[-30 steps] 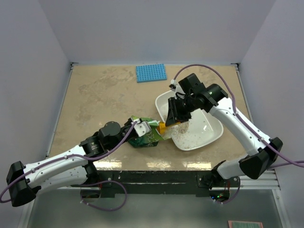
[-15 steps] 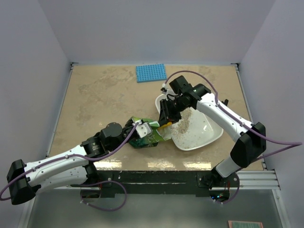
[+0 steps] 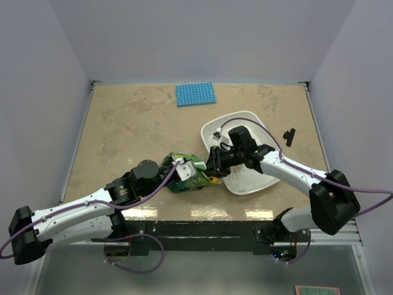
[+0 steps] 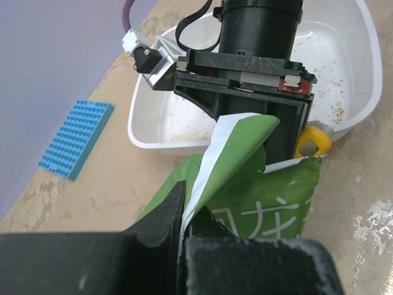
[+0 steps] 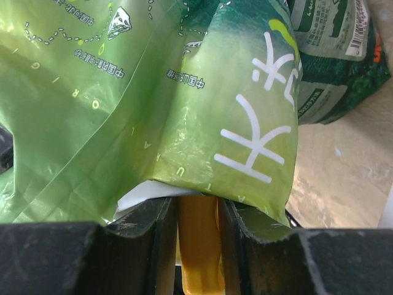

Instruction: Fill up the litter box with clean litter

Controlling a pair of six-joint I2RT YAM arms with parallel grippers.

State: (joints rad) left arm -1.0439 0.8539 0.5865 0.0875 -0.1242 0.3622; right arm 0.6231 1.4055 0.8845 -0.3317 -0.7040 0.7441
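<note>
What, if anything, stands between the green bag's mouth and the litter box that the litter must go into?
Nothing visible does, apart from the right gripper itself, which holds the orange scoop at the mouth of the bag. The open-topped litter box lies close beside that mouth.

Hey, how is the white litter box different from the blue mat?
The litter box is white, smooth and deep-walled; the mat is blue, studded and flat. The litter box is much larger than the mat. The litter box holds scattered litter; the mat carries none. Both rest on the table.
</note>
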